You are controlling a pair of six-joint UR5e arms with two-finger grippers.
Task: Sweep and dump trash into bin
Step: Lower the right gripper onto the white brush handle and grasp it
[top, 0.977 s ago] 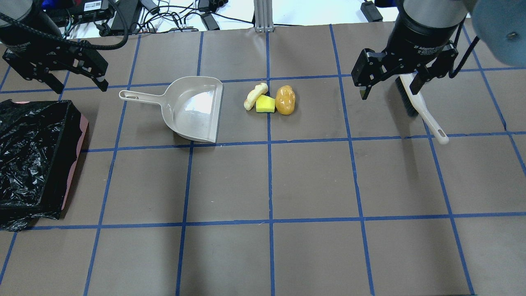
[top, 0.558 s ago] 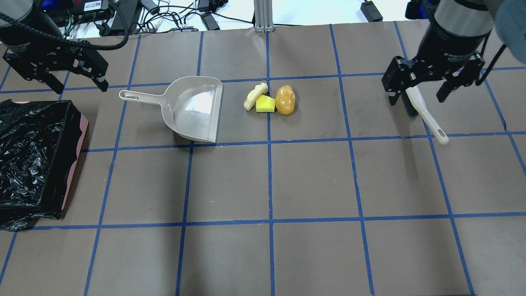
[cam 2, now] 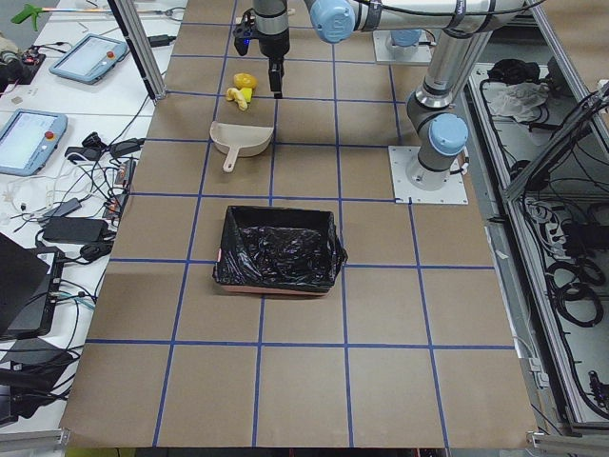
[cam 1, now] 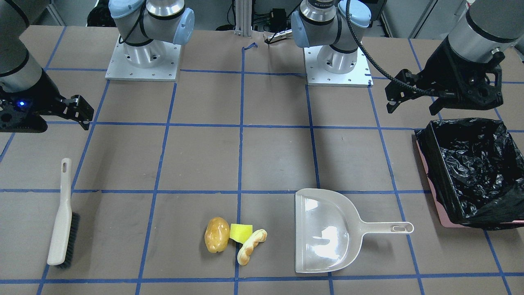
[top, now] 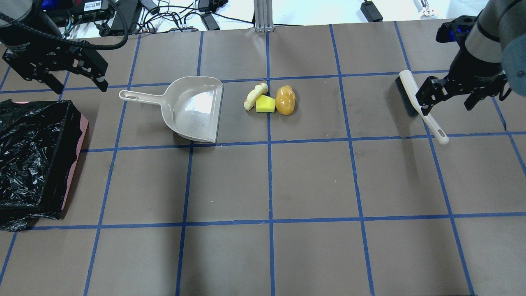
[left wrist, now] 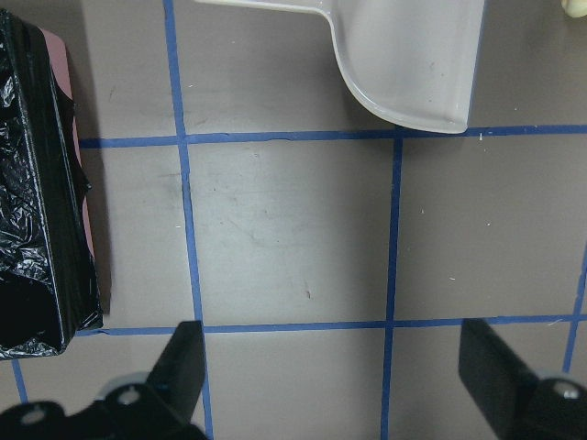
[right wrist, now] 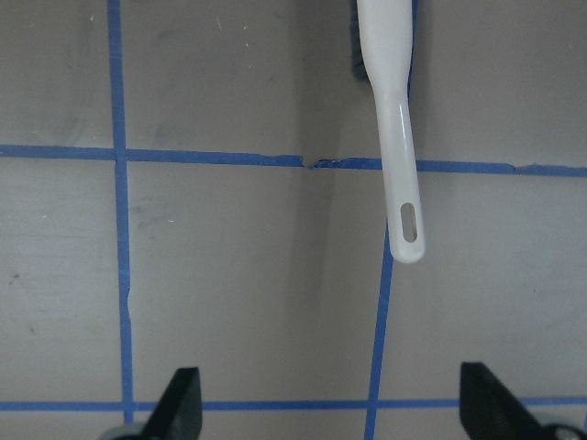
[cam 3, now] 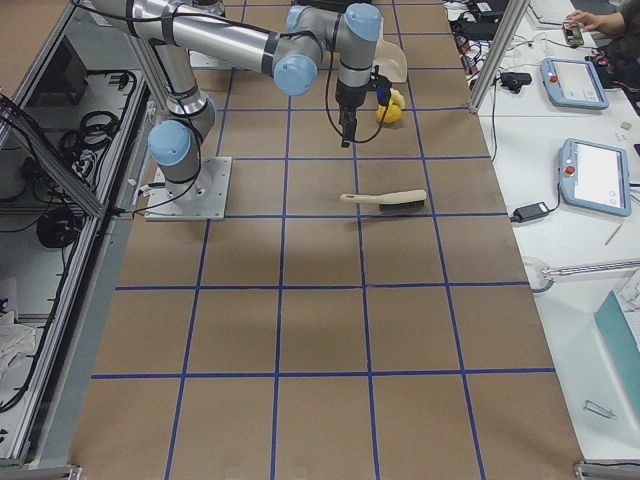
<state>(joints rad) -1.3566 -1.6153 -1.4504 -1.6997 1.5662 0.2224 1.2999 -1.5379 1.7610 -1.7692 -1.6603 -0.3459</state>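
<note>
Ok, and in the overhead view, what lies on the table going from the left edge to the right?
bin → dustpan → croissant-like pastry → yellow-green wedge → potato-like lump → brush. The three food pieces sit bunched together.

A brown tabletop (top: 312, 176) marked into squares by blue tape (top: 270, 181). Black cables (top: 181, 18) tangle past its far edge. Two tablets (cam 2: 29, 138) sit off to one side.

A robotics lab: teach pendants (cam 3: 597, 173) beside a tape-gridded table (top: 312, 181) bearing arm bases (cam 1: 142, 61).
</note>
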